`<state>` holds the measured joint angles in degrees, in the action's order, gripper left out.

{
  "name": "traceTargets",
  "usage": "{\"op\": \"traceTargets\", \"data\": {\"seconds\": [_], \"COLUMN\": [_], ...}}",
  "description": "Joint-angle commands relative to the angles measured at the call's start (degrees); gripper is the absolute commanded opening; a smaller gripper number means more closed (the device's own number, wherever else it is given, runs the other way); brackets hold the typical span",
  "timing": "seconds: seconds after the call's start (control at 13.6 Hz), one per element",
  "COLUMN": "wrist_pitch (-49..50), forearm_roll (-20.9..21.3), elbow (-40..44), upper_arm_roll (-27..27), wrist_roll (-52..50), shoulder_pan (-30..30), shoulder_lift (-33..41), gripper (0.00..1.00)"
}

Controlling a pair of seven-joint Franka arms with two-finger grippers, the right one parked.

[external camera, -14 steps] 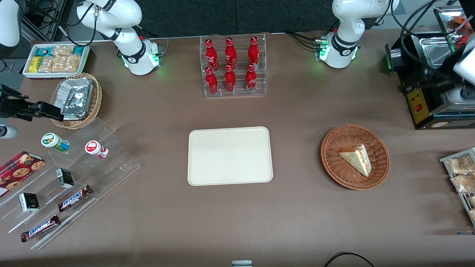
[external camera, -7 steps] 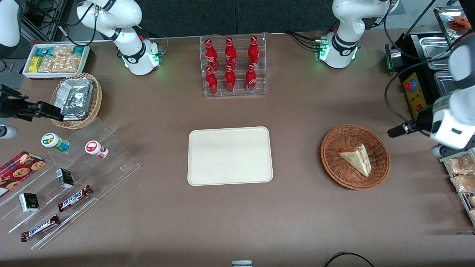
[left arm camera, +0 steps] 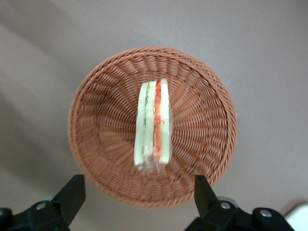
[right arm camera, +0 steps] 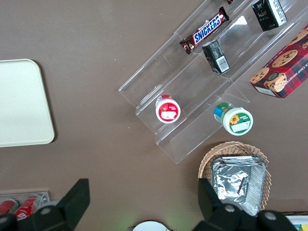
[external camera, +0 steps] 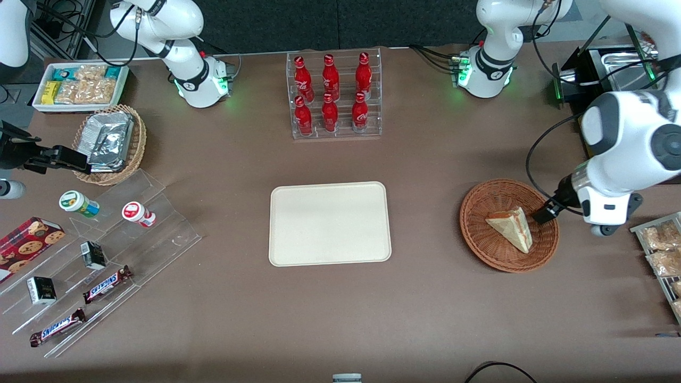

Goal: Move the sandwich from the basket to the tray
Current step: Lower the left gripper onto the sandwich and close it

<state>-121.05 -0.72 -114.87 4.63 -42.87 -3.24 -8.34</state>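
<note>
The sandwich [external camera: 511, 229], a pale bread wedge with a red-orange filling stripe, lies in the reddish-brown wicker basket [external camera: 479, 250] toward the working arm's end of the table. The cream tray [external camera: 330, 223] sits mid-table beside the basket, with nothing on it. My left gripper [external camera: 548, 213] hovers over the basket's rim on the side away from the tray. In the left wrist view the sandwich [left arm camera: 154, 125] stands on edge in the basket [left arm camera: 96, 144], and the gripper [left arm camera: 138, 182] is open, its fingers wide apart above the rim and holding nothing.
A clear rack of red bottles [external camera: 334, 96] stands farther from the front camera than the tray. A metal rack of bagged snacks [external camera: 662, 250] lies beside the basket at the table's edge. Acrylic steps with snacks [external camera: 106, 255] and a foil-pack basket [external camera: 109, 143] sit toward the parked arm's end.
The left arm has swung in from the table's end toward the basket, bringing the gripper from near the black machine to the basket's rim. Sandwich, basket and tray have not moved.
</note>
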Motion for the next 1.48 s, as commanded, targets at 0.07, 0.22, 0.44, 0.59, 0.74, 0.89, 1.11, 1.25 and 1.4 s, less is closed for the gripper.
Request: {"op": "traceTargets", "data": {"seconds": [0.07, 0.22, 0.44, 0.59, 0.74, 0.89, 1.11, 1.25, 1.4], "wrist_pitch": [-14.7, -17.2, -21.0, -23.2, -26.1, -27.5, -27.9, -27.9, -28.0], "forearm_roll": [0.8, 0.5, 0.4, -0.4, -0.4, -0.4, -0.2, 0.8, 0.9], "elbow": [-12.5, -13.4, -15.3, -15.2, -15.2, -15.2, -15.4, -15.6, -15.4], "upper_arm_roll": [0.1, 0.1, 0.2, 0.2, 0.4, 0.4, 0.3, 0.2, 0.2], "wrist_roll": [-3.0, -3.1, -3.1, -4.2, -6.3, -7.1, -7.0, -6.6, -6.6], "shoulder_pan": [0.3, 0.3, 0.4, 0.4, 1.0, 2.2, 2.2, 2.2, 2.1], "shoulder_lift": [3.1, 2.2, 1.6, 0.7, -0.8, -2.5, -3.1, -4.1, -5.2], "gripper": [1.0, 1.0, 1.0, 1.0, 1.0, 1.0, 1.0, 1.0, 1.0]}}
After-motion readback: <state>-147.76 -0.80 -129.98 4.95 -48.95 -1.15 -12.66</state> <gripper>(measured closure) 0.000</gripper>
